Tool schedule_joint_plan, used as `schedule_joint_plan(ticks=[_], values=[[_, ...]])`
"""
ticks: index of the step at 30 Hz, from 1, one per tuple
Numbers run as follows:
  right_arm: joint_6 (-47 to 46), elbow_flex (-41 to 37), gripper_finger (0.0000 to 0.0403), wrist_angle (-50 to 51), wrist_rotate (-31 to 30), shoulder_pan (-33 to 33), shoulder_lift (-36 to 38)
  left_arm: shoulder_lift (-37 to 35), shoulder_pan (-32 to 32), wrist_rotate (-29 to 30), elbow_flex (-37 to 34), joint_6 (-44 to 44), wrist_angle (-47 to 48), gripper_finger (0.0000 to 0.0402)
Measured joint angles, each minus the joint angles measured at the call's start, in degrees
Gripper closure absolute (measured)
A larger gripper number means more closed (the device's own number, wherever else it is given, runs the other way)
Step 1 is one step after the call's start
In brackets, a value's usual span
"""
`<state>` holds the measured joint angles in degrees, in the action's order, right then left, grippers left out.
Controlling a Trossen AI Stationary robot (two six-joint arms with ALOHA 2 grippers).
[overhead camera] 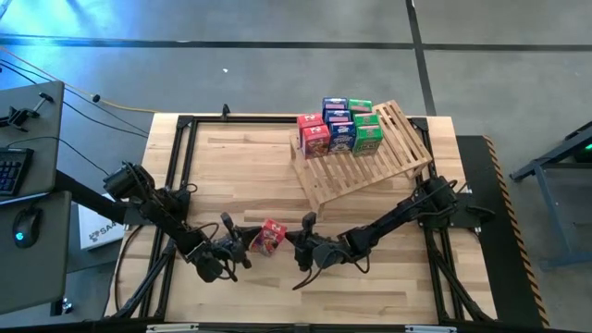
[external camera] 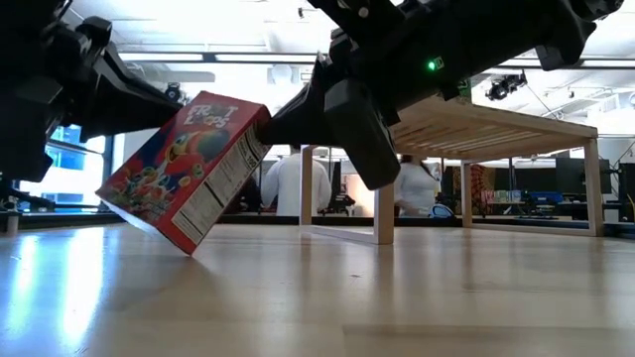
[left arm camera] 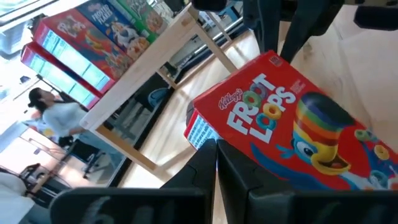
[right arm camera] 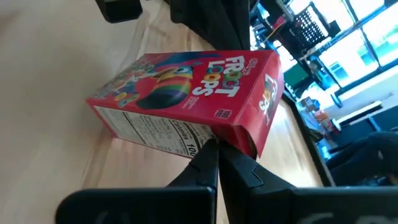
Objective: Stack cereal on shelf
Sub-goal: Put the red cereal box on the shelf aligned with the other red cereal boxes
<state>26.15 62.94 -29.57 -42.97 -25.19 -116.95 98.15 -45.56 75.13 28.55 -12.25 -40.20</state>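
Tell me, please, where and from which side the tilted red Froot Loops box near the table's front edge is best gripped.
The red Froot Loops box leans on one bottom edge, printed front tipped up. Probably best: pinch across its thin depth, front to back panel, near the raised top end, coming from above. The left gripper and right gripper flank it, so sideways approaches look crowded.

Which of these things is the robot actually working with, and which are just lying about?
Working with: red cereal box, tilted between left gripper and right gripper; boxes on the shelf; wooden shelf.
Lying about: keyboard, mouse, cables.
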Motion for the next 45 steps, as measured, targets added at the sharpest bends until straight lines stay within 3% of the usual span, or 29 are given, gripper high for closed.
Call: schedule_joint_plan(ticks=[10, 16, 28, 38, 45], values=[[7.05, 0.00, 0.0402, -0.90, 0.07, 0.02, 0.00, -0.02, -1.32, 0.38, 0.03, 4.53, 4.62, 0.0392], [9.37, 0.00, 0.0402, -0.74, 3.26, 0.07, 0.00, 0.04, -3.12, 1.92, 0.09, 8.85, 8.05, 0.0392], [9.25, 0.00, 0.0402, -0.21, 8.08, 0.05, 0.00, 1.54, -3.69, 2.63, 0.09, 9.05, 8.04, 0.0392], [10.18, 0.00, 0.0402, 0.15, 8.63, 0.05, 0.00, 8.34, -3.92, 4.73, 2.31, 7.74, 5.61, 0.0392], [10.31, 0.00, 0.0402, 0.14, 8.91, 0.02, 0.00, 8.52, -4.07, 6.27, 4.03, 7.74, 5.80, 0.0392]])
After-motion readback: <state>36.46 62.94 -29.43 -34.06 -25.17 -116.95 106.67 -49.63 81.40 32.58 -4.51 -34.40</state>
